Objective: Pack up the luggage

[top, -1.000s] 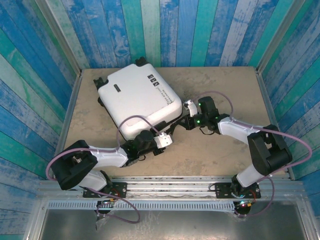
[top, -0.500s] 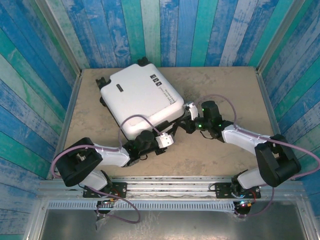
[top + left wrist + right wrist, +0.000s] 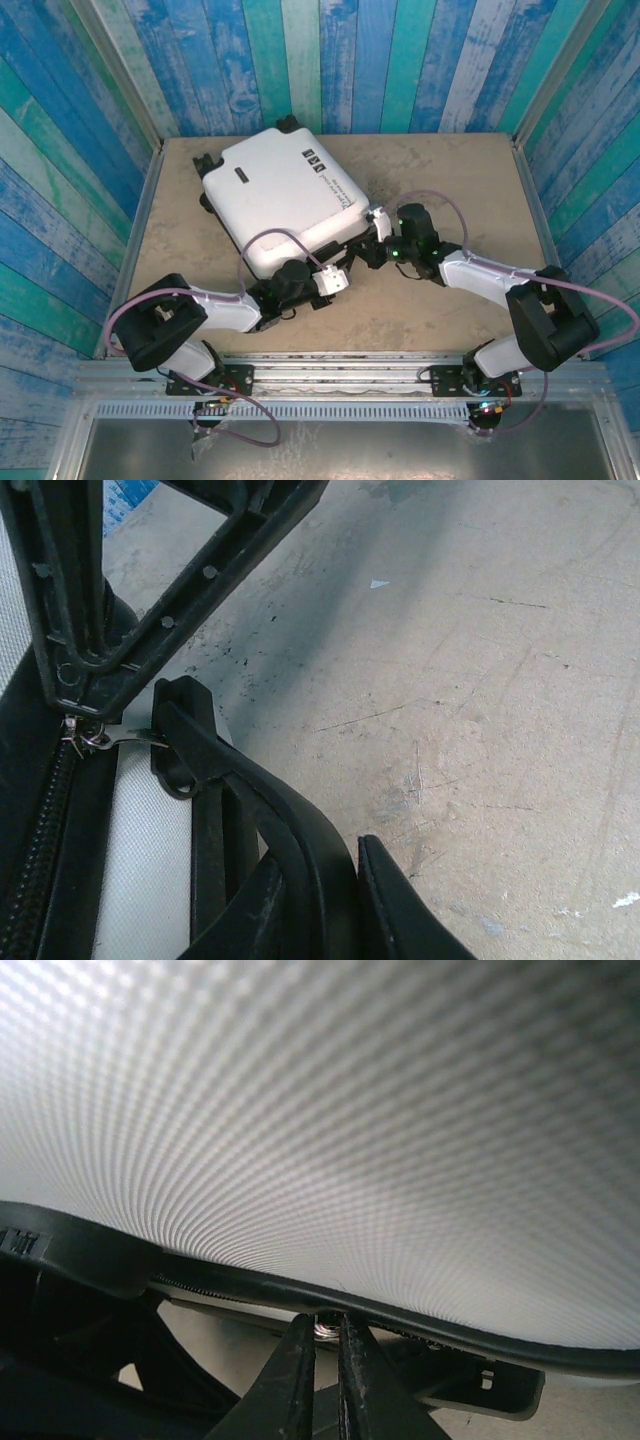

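The closed suitcase [image 3: 285, 195] lay far-left on the desk [image 3: 450, 180], its zipper seam [image 3: 420, 1328] facing both arms. The right hand [image 3: 325, 1360], pressed together, pinched a zipper pull [image 3: 325, 1326] there. The left hand [image 3: 78, 695] appeared to pinch the carry handle [image 3: 100, 739].

Luggage [image 3: 283, 200] fills far-left of table [image 3: 480, 180], close to back wall [image 3: 330, 60]. Rt half & near-left strip open. Left arm [image 3: 225, 312], right arm [image 3: 480, 275] meet at luggage's near-rt edge, block mid-table. Walls hem 3 sides.
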